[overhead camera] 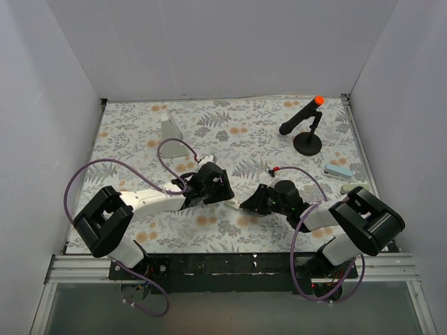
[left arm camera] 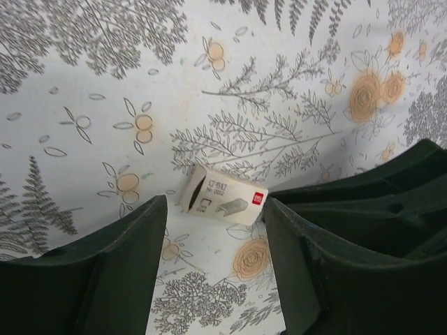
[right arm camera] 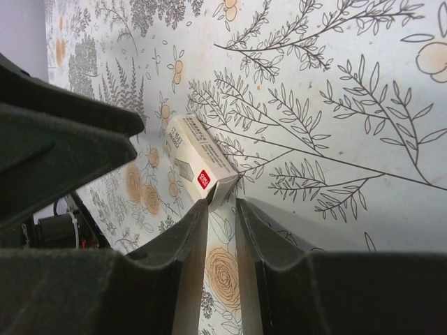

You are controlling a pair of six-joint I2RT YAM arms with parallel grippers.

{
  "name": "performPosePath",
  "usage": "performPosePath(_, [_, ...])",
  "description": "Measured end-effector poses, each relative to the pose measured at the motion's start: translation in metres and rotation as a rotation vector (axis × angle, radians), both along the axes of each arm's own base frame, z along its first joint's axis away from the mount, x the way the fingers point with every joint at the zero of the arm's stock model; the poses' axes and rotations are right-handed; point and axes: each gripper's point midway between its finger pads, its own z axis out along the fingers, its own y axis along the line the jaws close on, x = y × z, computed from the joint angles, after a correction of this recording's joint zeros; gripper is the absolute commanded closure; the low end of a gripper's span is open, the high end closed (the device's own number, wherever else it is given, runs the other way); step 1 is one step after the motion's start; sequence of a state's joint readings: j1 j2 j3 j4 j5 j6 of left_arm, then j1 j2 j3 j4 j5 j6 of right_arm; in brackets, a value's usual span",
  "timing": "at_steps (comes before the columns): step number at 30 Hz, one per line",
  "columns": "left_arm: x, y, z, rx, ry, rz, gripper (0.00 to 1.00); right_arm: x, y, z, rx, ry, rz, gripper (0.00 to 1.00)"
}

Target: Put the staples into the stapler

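Your left gripper [left arm camera: 213, 209] stood partly open, with the staple box [right arm camera: 195, 157] lying flat on the tablecloth [left arm camera: 105, 84] just ahead of and between its fingers. The box's short end was at the tips of your right gripper [right arm camera: 221, 209], whose fingers were drawn nearly together, and I could not tell whether they pinched the flap. It looked like light, thin card, likely to slide on the cloth and dent if squeezed, so I judged the long side walls the place to hold, gently.

White arms [overhead camera: 150, 201], black joints [overhead camera: 103, 220], purple looping cables [overhead camera: 71, 188].
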State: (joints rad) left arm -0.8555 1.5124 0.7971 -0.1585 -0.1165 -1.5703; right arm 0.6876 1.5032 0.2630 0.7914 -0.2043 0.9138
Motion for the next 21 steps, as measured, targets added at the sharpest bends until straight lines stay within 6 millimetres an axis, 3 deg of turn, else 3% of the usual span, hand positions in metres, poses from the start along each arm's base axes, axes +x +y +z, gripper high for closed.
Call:
performPosePath(5, [0.013, 0.008, 0.001, 0.006, -0.015, 0.014, 0.43, 0.001, 0.001, 0.008, 0.014, -0.017, 0.0, 0.68])
performPosePath(15, [0.014, 0.0, -0.015, 0.025, 0.013, -0.027, 0.46, -0.002, 0.0, 0.001, 0.001, 0.009, 0.001, 0.68])
performPosePath(21, [0.011, -0.003, -0.017, 0.017, 0.027, -0.04, 0.56, -0.001, 0.002, -0.001, 0.014, 0.015, 0.005, 0.68])
